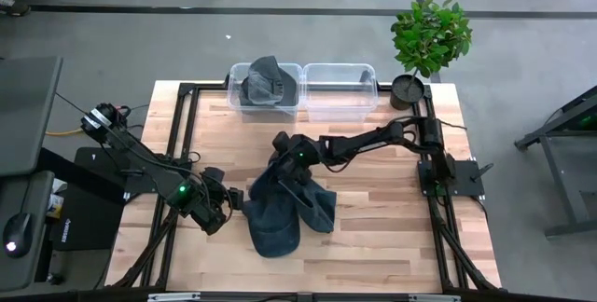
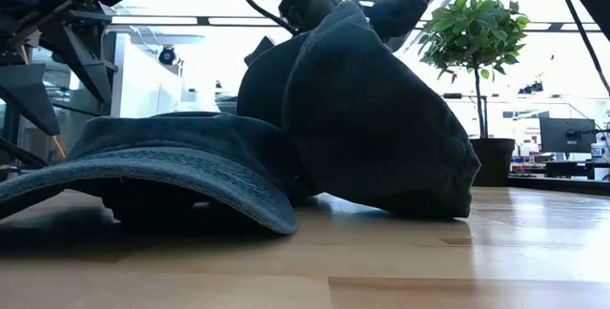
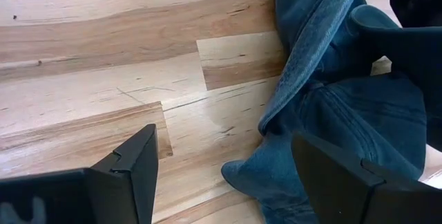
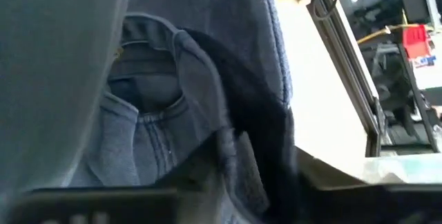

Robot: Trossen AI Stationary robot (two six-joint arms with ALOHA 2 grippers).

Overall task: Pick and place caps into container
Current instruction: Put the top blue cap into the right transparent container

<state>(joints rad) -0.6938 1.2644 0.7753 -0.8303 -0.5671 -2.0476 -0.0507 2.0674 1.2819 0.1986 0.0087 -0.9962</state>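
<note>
A light wooden slatted table top (image 1: 373, 199) on a black frame stands on a grey floor; behind it, the low view shows a bright room with desks and screens. At the table's far edge stand two clear plastic rectangular containers side by side. The left container (image 1: 291, 71) holds one faded grey-blue denim-like cap (image 1: 265, 84); the right container (image 1: 340, 91) has nothing visible in it. Just beside the right container stands a small green-leaved potted plant (image 1: 430, 35) in a dark pot.

Near the table's middle lies a pile of dark blue floppy denim-like caps (image 1: 280, 211); how many caps make it up cannot be told. In the low view, one cap of the pile (image 2: 181, 161) lies flat with its brim toward the camera, and a second, bulkier mass of cloth (image 2: 376, 118) rises behind it.

The right gripper (image 1: 289, 164) reaches from the right side of the table and sits down in the top of the pile. In the right wrist view, cloth folds (image 4: 173, 134) lie between and over its dark fingers, which press into the fabric; whether the fingers have fully clamped on a cap cannot be told.

The left gripper (image 1: 227, 201) rests low over the table just beside the pile's left edge. Its two dark fingers (image 3: 131, 175) stand apart, with bare wood between them and blue cloth (image 3: 331, 120) close by the far finger.
</note>
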